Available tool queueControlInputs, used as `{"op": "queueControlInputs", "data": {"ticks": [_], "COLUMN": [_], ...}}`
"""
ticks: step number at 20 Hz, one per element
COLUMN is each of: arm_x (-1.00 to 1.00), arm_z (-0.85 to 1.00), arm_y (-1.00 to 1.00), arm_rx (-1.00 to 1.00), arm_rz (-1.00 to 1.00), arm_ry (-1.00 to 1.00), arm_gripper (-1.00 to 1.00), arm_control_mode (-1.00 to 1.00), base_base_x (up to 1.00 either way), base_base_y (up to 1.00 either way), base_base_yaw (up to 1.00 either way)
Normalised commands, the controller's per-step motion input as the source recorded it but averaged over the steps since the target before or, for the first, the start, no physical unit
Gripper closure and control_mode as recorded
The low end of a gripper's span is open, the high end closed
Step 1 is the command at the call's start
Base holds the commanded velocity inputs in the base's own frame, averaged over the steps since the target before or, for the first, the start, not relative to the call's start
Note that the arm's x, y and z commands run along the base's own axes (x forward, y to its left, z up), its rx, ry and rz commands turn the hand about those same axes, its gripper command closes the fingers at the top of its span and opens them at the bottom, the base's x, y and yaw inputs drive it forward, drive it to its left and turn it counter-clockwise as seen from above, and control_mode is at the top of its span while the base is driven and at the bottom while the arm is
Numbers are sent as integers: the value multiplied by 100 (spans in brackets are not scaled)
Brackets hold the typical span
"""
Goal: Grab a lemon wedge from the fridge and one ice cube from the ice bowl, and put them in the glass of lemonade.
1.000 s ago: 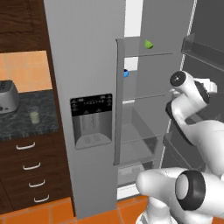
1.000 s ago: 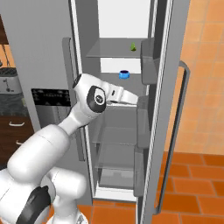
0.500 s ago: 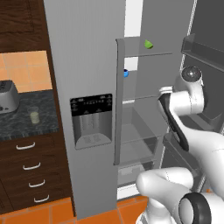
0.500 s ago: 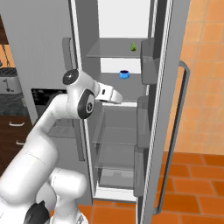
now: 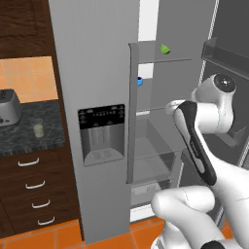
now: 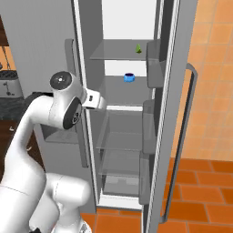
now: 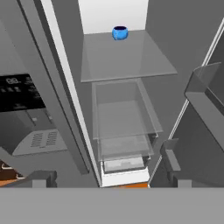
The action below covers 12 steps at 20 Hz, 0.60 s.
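The grey fridge (image 5: 92, 73) stands with its right door (image 6: 179, 113) swung open and the left door with the black dispenser panel (image 5: 101, 133) shut. A green lemon wedge (image 5: 165, 48) (image 6: 138, 48) lies on the top shelf. One shelf lower sits a small blue bowl (image 7: 120, 33) (image 6: 129, 77); I cannot tell what it holds or whether it is the ice bowl. My gripper (image 6: 99, 102) (image 5: 171, 108) hangs open and empty at the fridge opening, below and left of the wedge. The glass of lemonade (image 5: 38, 129) stands on the dark counter to the left.
A steel toaster (image 5: 8, 108) sits on the counter (image 5: 29, 141) behind the glass, above drawers. Clear drawers (image 7: 124, 118) fill the fridge's lower part. The open door's shelves (image 7: 205, 100) and long handle (image 6: 182, 136) stand to the right of the hand.
The arm has folded with its elbow raised, and the hand has drawn back from inside the fridge toward the left door's edge. The jaws stayed wide apart.
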Motion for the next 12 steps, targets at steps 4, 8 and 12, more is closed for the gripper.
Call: {"op": "queueControlInputs", "data": {"ticks": [4,8,12], "arm_x": [-100,-100,-93], "arm_z": [25,8,26], "arm_y": [0,-8,16], "arm_rx": [0,3,1], "arm_rz": [0,-1,-1], "arm_ry": [0,0,0], "arm_gripper": [-100,-100,-100], "arm_control_mode": [-100,-100,-100], "base_base_x": [0,0,0], "base_base_y": [0,0,0], "base_base_yaw": [0,0,0]}}
